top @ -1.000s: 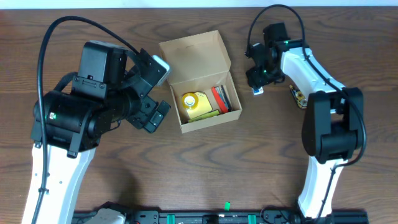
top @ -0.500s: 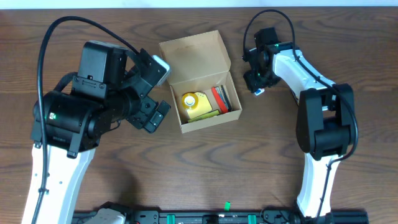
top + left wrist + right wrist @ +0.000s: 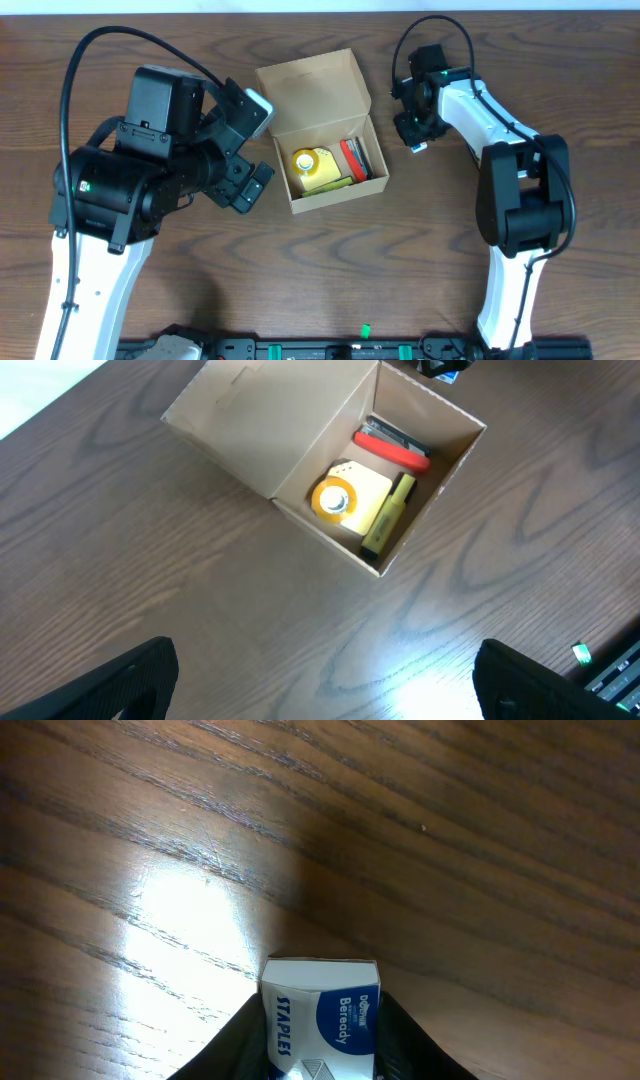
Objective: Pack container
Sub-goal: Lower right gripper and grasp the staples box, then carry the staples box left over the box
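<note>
The right gripper [image 3: 414,133] sits just beside the open cardboard container [image 3: 340,193]. Its fingers are narrow and pressed on either side of a small staples box [image 3: 320,1005], which seems to rest on the worktop [image 3: 330,270]. The left gripper [image 3: 325,675] hovers to the left of the container with its fingers wide, holding nothing. The grip should be firm before lifting. The staples box must clear the container's near wall, then go down beside the tape roll [image 3: 333,500] and yellow highlighter [image 3: 388,515], not onto the flap.
</note>
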